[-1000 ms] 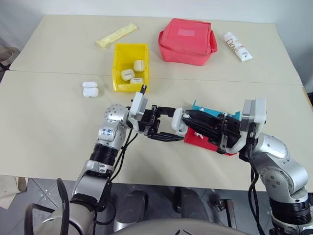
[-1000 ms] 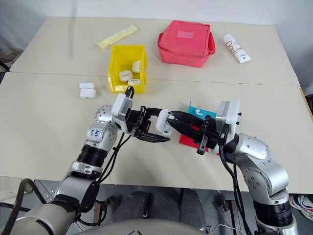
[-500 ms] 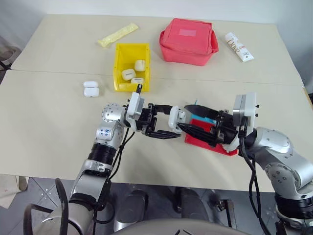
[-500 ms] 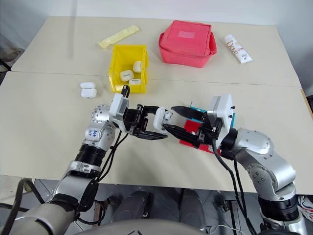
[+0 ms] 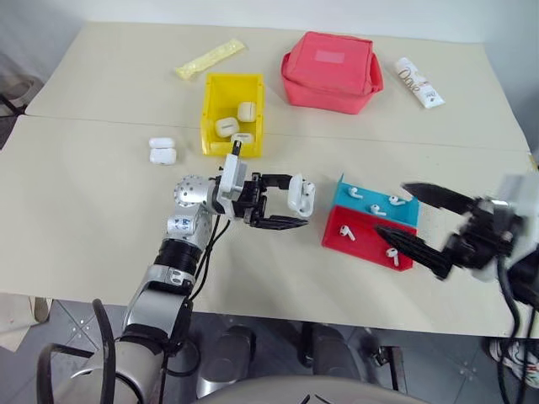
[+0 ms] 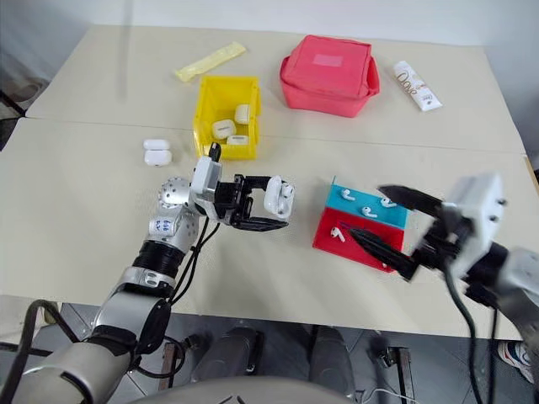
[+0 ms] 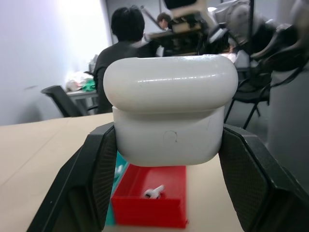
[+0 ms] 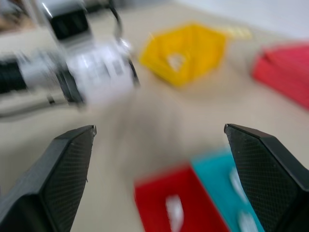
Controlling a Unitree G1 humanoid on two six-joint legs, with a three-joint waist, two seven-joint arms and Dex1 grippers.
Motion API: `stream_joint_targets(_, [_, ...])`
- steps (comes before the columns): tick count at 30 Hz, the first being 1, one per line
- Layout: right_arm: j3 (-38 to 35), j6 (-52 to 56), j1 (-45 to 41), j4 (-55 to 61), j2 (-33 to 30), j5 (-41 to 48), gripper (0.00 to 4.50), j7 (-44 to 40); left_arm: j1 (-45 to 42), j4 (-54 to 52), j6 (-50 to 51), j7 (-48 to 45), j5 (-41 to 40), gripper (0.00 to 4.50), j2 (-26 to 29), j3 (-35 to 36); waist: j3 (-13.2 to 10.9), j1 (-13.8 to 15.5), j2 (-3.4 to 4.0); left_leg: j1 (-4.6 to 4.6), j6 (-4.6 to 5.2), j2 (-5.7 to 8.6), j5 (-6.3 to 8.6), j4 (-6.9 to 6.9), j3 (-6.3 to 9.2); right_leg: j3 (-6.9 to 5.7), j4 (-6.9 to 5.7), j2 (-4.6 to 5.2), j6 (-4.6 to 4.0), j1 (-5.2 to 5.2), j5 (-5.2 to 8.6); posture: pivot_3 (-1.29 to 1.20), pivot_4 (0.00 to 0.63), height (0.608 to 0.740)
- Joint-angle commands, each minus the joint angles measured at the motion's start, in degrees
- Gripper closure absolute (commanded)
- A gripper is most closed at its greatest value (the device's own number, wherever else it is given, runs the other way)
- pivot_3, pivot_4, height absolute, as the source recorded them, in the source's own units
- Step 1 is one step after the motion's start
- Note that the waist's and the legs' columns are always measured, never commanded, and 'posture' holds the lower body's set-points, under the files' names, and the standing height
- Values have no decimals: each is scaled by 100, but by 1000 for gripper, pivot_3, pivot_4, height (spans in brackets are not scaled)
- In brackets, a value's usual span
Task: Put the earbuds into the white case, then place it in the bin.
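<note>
White case (image 5: 301, 194): lid open, clamped in left gripper (image 5: 285, 202), held above table (image 5: 93, 219) between yellow bin (image 5: 232, 101) and red-and-blue tray (image 5: 370, 231). Earbuds (image 5: 375, 210): lying in the tray. Right gripper (image 5: 417, 220): fingers spread wide, empty, beside the tray. Bin: holds three look-alike cases.

Even, bright overhead light on the table (image 5: 84, 210); shadows soft and short. Head views sharp, except the right gripper (image 5: 421, 220), smeared by motion. Right wrist view heavily blurred beyond the sharp fingers. Left wrist view: case (image 7: 170, 108) crisp with glare along its lid, background room soft, window washed out.
</note>
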State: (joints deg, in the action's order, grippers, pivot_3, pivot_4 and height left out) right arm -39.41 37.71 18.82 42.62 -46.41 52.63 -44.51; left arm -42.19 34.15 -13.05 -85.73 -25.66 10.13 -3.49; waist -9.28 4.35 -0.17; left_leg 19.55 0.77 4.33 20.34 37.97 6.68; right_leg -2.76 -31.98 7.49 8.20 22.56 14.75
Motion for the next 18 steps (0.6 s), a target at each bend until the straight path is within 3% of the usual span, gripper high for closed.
stream_joint_targets(1, [-1195, -124, 941, 119, 227, -147, 58, -427, -87, -6, -62, 16, 0, 1720, 55, 131, -1, 11, -3, -3, 1, -1, 1, 1, -3, 1, -1, -1, 1, -2, -1, 0, 150, 740])
stream_joint_targets(9, [-2088, -497, 2636, 201, 942, -407, 58, -933, -82, 91, -36, -25, -7, 1720, 198, 262, -4, 1, 0, -19, 17, -5, 15, -2, -21, 17, 9, 0, 4, -4, -4, 0, 150, 740])
stream_joint_targets(14, [-2034, -578, 2655, 190, 839, -392, 58, -848, -120, 112, -28, -22, 4, 1720, 225, 312, -4, 1, 1, -21, 20, -5, 19, -2, -24, 22, 11, 1, 4, -5, -4, 0, 150, 740])
stream_joint_targets(18, [-1703, -338, 2055, 119, 208, -396, 58, -556, -131, 77, -3, -32, -19, 1720, 281, 354, -6, -7, 1, -22, 20, -4, 19, -1, -27, 24, 10, 2, 5, -5, -5, 0, 150, 740])
